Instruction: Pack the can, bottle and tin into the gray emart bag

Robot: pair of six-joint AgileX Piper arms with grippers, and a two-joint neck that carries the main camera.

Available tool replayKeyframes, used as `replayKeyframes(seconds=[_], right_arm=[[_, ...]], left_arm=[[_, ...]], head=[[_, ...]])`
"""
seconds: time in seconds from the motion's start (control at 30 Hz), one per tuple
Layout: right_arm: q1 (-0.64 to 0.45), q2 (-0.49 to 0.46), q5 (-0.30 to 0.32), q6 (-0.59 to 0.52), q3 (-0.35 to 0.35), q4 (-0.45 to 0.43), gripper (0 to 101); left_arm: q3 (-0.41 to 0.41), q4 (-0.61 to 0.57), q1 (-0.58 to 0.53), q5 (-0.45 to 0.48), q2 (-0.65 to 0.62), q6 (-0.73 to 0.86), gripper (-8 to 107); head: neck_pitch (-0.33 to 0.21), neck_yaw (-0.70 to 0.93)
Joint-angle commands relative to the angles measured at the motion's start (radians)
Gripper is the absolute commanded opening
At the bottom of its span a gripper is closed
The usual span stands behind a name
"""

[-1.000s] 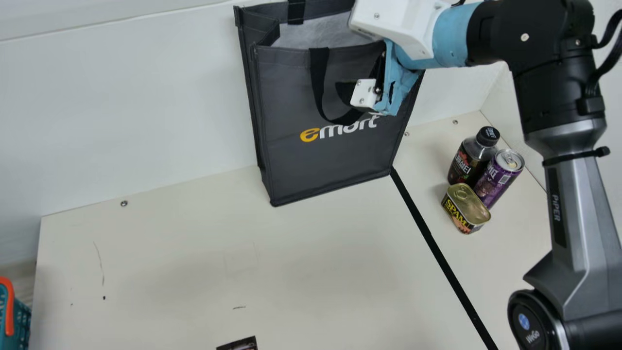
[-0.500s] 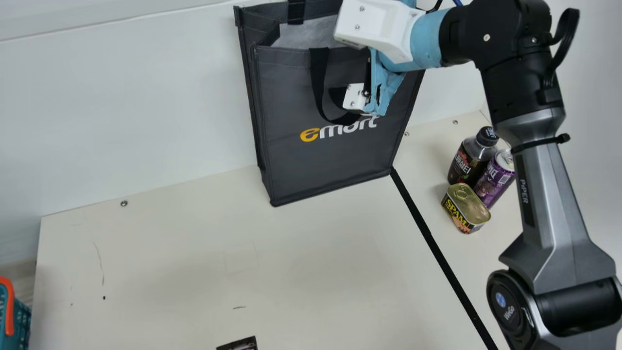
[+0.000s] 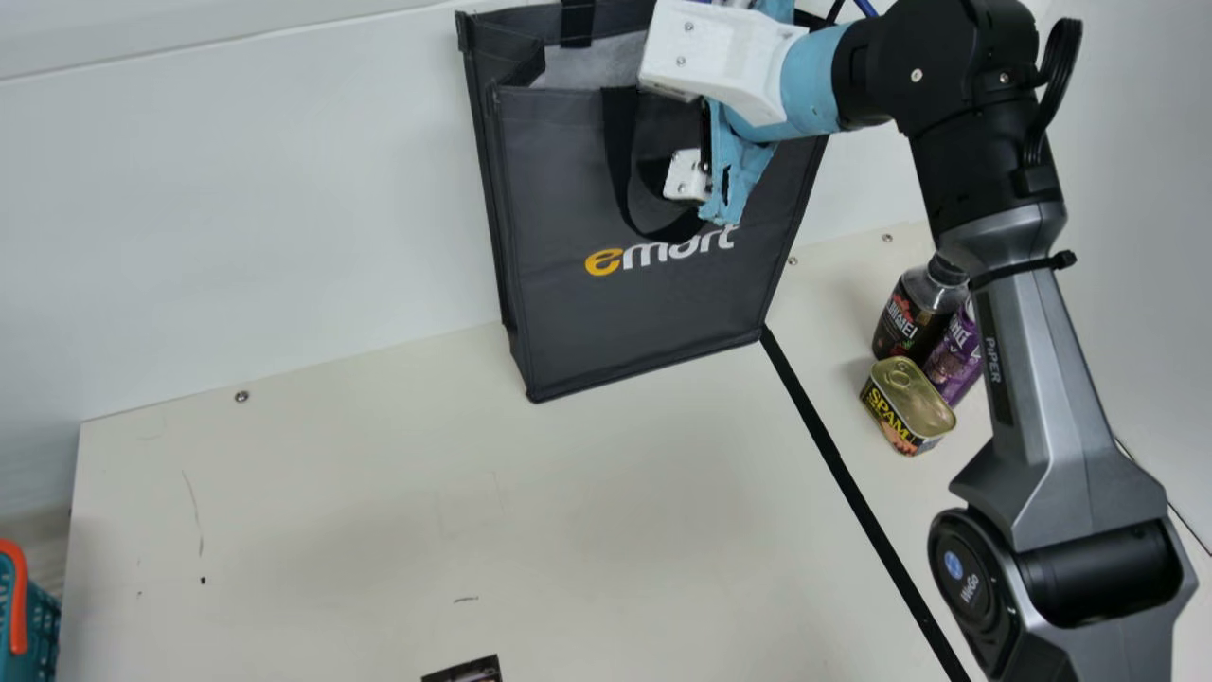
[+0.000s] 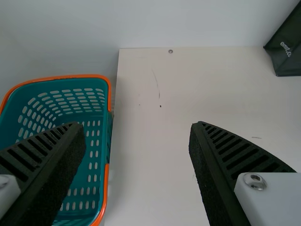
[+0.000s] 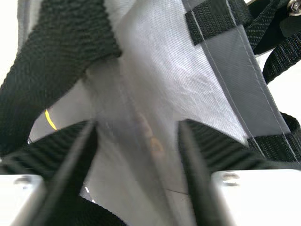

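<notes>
The right hand (image 3: 686, 174) hangs open at the gray emart bag (image 3: 625, 317).

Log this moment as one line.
right gripper: open, at emart bag | left gripper: open | bottle, can, tin: on table, outside bag

A wide open stretch of counter (image 3: 360, 511) lies between the teal basket (image 3: 43, 616) at left and the gray emart bag (image 3: 644, 313), with passage along the bag's near side. The wall (image 3: 237, 189) closes off the far side. The right claw (image 3: 688, 175) and a strap loop (image 3: 620, 152) obstruct the bag's front. The tin's (image 3: 909, 403) near-left side is approachable.
</notes>
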Motion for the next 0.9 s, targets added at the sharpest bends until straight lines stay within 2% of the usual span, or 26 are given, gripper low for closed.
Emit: replayKeyframes(seconds=[0.0, 0.13, 0.53, 0.87], right_arm=[[0.000, 0.002, -0.001, 0.006, -0.005, 0.004, 24], [0.001, 0.008, -0.001, 0.011, -0.017, 0.008, 0], [0.000, -0.018, -0.001, 0.021, -0.024, 0.014, 0], [0.011, -0.073, -0.001, 0.033, -0.001, 0.005, 0]], left_arm=[[0.000, 0.000, 0.000, 0.000, 0.000, 0.000, 90], [0.000, 0.000, 0.000, 0.000, 0.000, 0.000, 90], [0.000, 0.000, 0.000, 0.000, 0.000, 0.000, 90], [0.000, 0.000, 0.000, 0.000, 0.000, 0.000, 90]], head=[[-0.023, -0.002], [-0.023, -0.002], [-0.023, -0.002], [-0.023, -0.002]])
